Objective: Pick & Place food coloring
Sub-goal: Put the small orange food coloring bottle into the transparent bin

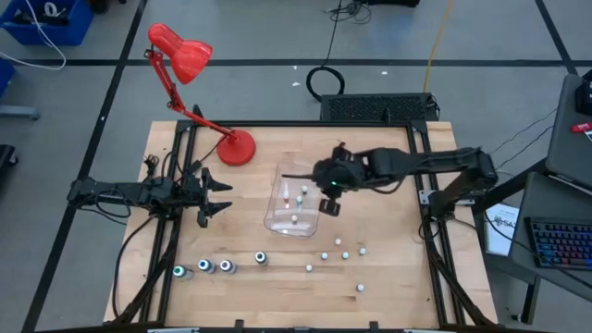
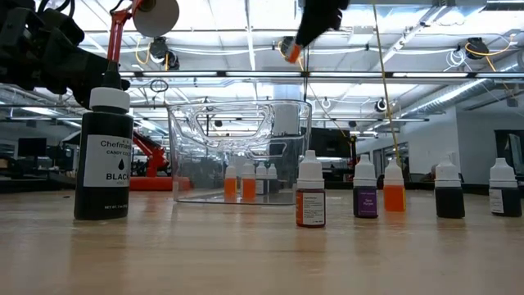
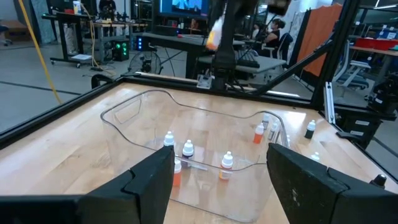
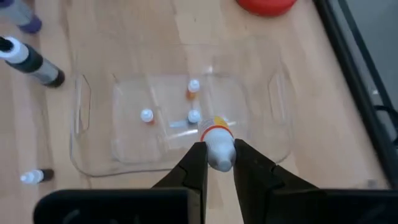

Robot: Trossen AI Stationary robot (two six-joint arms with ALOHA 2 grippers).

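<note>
My right gripper (image 4: 219, 165) hangs high above the clear plastic tub (image 1: 277, 217), shut on a small orange food coloring bottle (image 4: 217, 144); the low view shows that bottle (image 2: 291, 51) far over the tub's rim. Four small bottles (image 4: 194, 87) stand on the tub's floor. Several more small bottles (image 1: 346, 254) and larger dark ones (image 1: 204, 266) stand on the table near its front edge. My left gripper (image 1: 220, 196) waits open at the table's left, level, facing the tub (image 3: 186, 124). My right gripper pinches the bottle's white-capped end (image 4: 219, 155) between its two fingers. The fingers slant down from the table's right side. The bottle's orange end (image 4: 216, 132) sticks out past the fingertips, and the bottle is lifted clear, above the tub's opening.
A red desk lamp (image 1: 236, 146) stands on the table behind the tub, its arm reaching to the far left. A black candy color bottle (image 2: 103, 156) stands close to the low camera. Bare wood lies between the tub and the rows of bottles.
</note>
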